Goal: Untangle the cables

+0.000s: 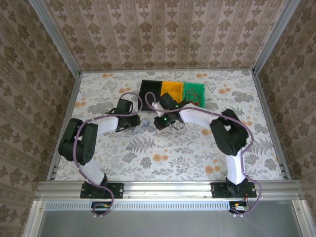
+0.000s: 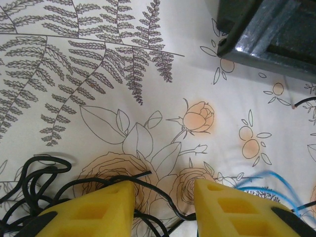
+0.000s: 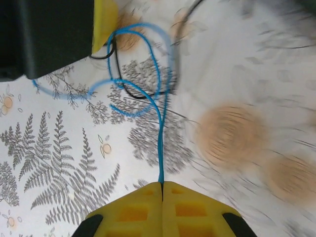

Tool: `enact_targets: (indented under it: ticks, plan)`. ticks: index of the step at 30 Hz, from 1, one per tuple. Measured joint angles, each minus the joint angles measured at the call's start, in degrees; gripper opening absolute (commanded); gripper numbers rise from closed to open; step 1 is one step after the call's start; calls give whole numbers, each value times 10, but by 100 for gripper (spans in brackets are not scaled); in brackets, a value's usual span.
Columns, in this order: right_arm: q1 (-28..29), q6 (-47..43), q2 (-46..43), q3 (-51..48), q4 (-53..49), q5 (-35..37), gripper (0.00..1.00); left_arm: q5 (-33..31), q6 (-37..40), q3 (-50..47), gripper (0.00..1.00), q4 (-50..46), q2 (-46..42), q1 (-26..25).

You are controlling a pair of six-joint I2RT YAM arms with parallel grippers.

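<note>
The right gripper (image 3: 162, 185) was pinched fully shut on the blue wire (image 3: 160, 129). The wire's length ran straight from the fingertips up to its loops. I judged that gripping this single strand would let it be drawn clear of the dark wires (image 2: 29, 180).

The left gripper (image 2: 162, 186) stood at a narrow gap. It straddled dark strands on the table (image 1: 207, 158), with none visibly clamped. I judged this was meant to steady the bundle against the pull.

The cables (image 1: 145, 123) lay between both grippers, near the front of the black bin (image 1: 149, 89).
</note>
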Motion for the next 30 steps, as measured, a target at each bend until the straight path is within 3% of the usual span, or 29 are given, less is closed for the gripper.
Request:
enact_targets:
  ticks: [8, 13, 22, 30]
  plan:
    - [-118, 14, -254, -77, 40, 145, 0, -1, 0, 0, 37, 1, 1, 0]
    - [-152, 12, -342, -75, 67, 210, 0, -1, 0, 0, 37, 3, 4, 0]
    - [-155, -2, -346, -23, 99, 226, 0, -2, 0, -2, 38, 6, 4, 0]
    - [-155, -20, -256, 53, 126, 215, 0, -3, 0, -3, 40, 9, 3, -3]
